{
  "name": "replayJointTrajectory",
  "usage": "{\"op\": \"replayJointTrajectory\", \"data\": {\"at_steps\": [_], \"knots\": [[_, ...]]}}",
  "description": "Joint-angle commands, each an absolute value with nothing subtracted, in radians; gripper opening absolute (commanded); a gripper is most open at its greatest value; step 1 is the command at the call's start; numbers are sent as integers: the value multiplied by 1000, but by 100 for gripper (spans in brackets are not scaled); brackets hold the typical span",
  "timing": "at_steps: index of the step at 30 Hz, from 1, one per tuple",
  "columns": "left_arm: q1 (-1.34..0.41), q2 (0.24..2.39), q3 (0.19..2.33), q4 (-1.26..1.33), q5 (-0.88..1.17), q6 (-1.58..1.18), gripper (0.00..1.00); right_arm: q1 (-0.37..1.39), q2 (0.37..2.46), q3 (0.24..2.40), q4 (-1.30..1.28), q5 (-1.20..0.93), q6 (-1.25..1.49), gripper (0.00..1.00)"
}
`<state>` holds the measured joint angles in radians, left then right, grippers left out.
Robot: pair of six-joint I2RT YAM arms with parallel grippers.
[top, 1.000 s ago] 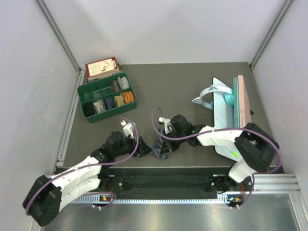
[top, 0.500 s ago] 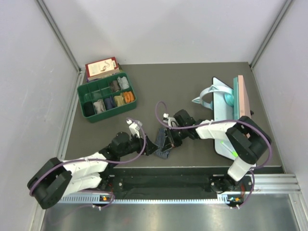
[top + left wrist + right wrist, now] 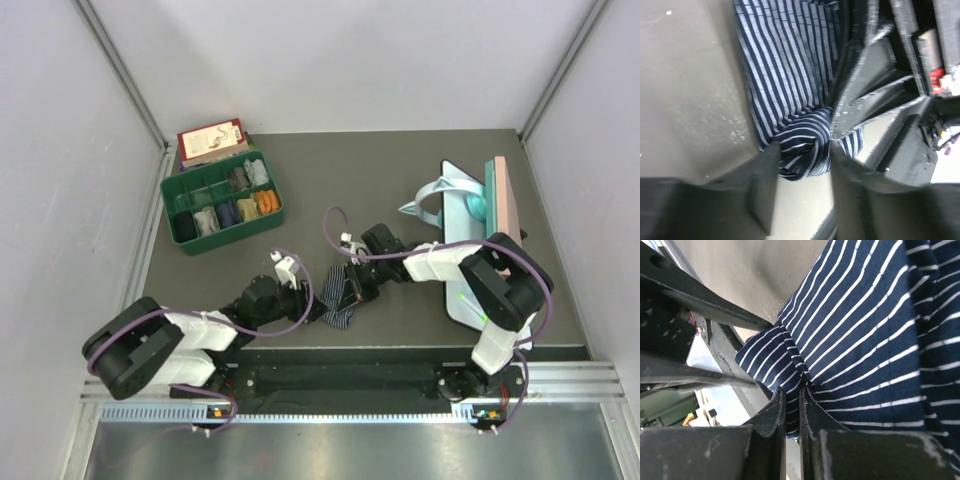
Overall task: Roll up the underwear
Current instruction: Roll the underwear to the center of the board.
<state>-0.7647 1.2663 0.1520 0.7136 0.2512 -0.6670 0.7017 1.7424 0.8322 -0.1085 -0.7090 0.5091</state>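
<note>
The dark blue underwear [image 3: 340, 316] with thin white stripes lies bunched on the grey table near its front edge, between my two arms. My left gripper [image 3: 312, 303] reaches in low from the left. In the left wrist view its fingers [image 3: 766, 180] press on both sides of a rolled fold of the striped cloth [image 3: 805, 145]. My right gripper [image 3: 352, 288] comes in from the right and is shut on a pinched fold of the same underwear [image 3: 865, 340]. The cloth runs up between its nearly touching fingers [image 3: 772, 415].
A green compartment tray [image 3: 228, 240] with several rolled cloths stands at the back left, a red box [image 3: 210, 140] behind it. Pale blue headphones on a board [image 3: 462, 215] and a pink board [image 3: 507, 205] lie at the right. A black rail [image 3: 350, 375] runs along the near edge.
My left arm has slid right along the table to the underwear, and its jaws have narrowed onto a fold. The right gripper kept its hold and shifted slightly.
</note>
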Motion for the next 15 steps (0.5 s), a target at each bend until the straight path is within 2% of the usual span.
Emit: {"op": "replayJointTrajectory", "data": {"at_steps": [1, 3, 4, 5, 7, 8, 10, 11, 15], "knots": [[-770, 1334, 153, 839, 219, -664, 36, 687, 1760, 862, -110, -678, 485, 0], [-770, 1354, 163, 818, 189, -679, 24, 686, 1735, 864, -120, -663, 486, 9], [-770, 1367, 170, 799, 178, -684, 13, 686, 1721, 862, -138, -654, 488, 14], [-772, 1371, 185, 745, 164, -690, 9, 686, 1707, 861, -147, -629, 488, 26], [-772, 1384, 202, 707, 132, -699, 5, 687, 1651, 851, -164, -606, 498, 37], [-770, 1388, 219, 692, 133, -701, 4, 687, 1625, 845, -175, -580, 505, 47], [-770, 1410, 238, 658, 141, -703, 3, 687, 1553, 821, -187, -543, 529, 56], [-770, 1417, 259, 647, 144, -704, 2, 686, 1528, 812, -196, -507, 538, 65], [-770, 1474, 322, 537, 143, -729, 0, 687, 1434, 724, -164, -454, 597, 77]]}}
